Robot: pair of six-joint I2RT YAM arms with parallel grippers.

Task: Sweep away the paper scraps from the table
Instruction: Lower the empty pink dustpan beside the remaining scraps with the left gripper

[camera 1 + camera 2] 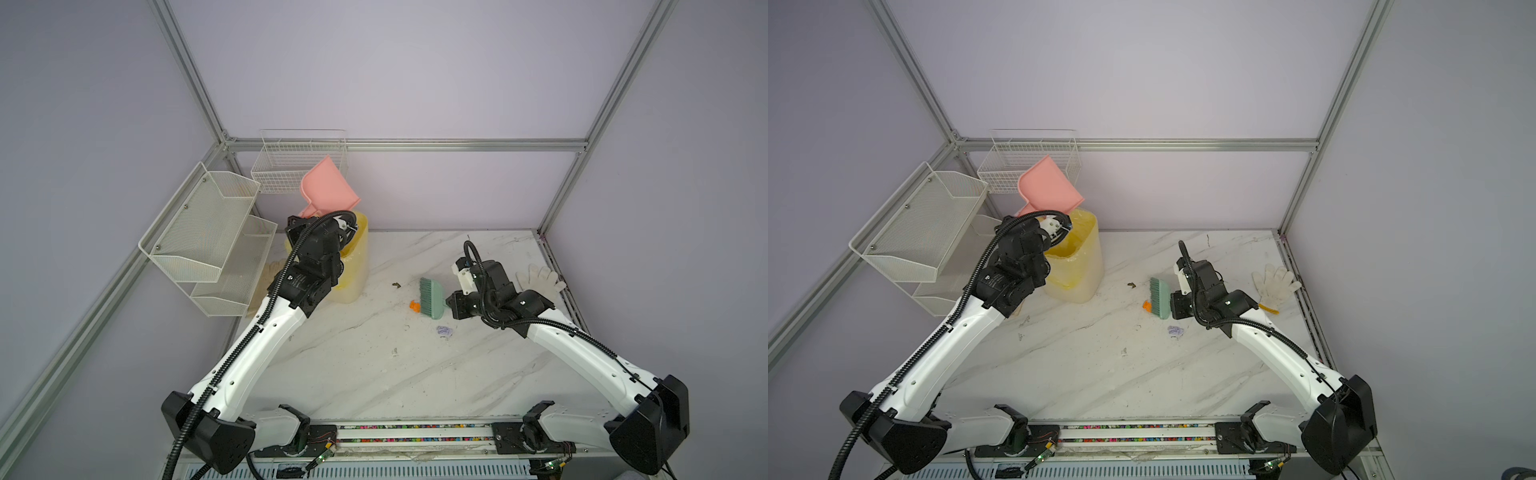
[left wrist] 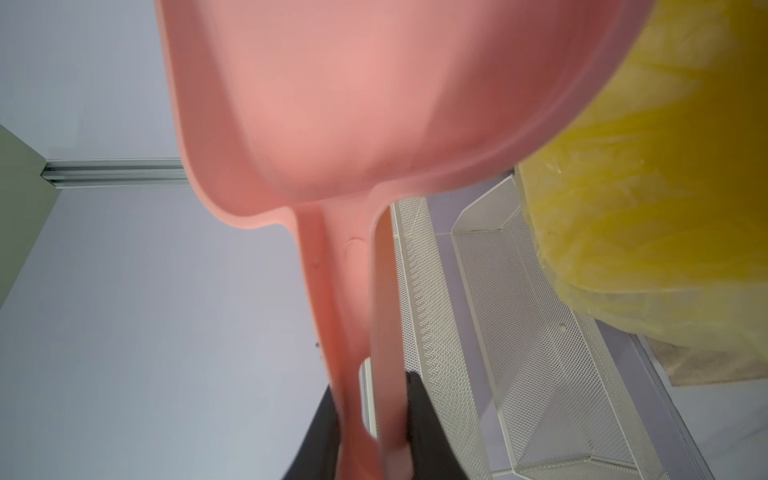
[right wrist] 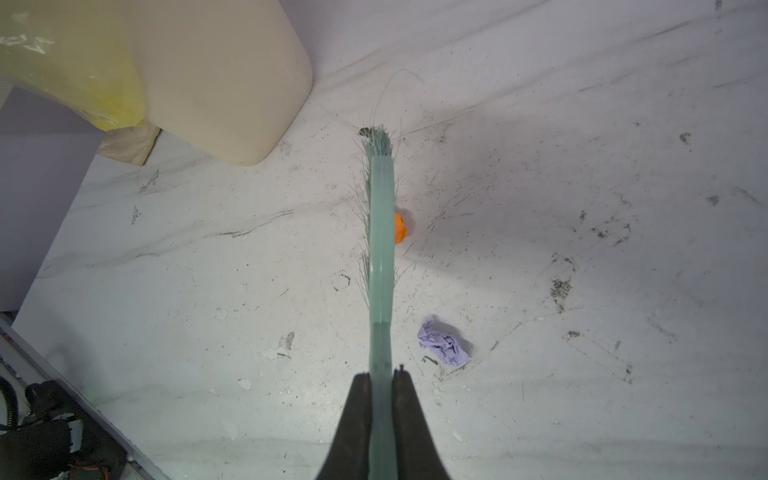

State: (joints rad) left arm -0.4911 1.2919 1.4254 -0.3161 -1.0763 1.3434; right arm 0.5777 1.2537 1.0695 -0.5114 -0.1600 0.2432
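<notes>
Pink plastic is up high on the far left: the dustpan (image 1: 330,187) hangs tipped over the yellow bin (image 1: 353,270). The left gripper (image 2: 372,390) pinches its long handle between both fingers. It is well apart from the mess.

The right gripper (image 3: 381,376) is pressed tight on the handle of the green brush (image 3: 380,228). The brush reaches out from that gripper toward the left and far side of the table (image 1: 374,365). I cannot tell if its hairs touch the top.

Two paper scraps lie on the table. The orange scrap (image 3: 401,228) sits right against the brush, on its near left side. The purple scrap (image 3: 444,343) lies a bit apart, on the near side of the brush, close to the right gripper. A white glove (image 1: 540,278) lies far to the right.

The right arm is much nearer to both scraps. I think the job is not done yet. The dustpan is off to the left, so the orange scrap is on the good side for a push that way. The purple scrap is not: the brush would need to get to its right first. The dustpan must come down low on the left to catch them.
</notes>
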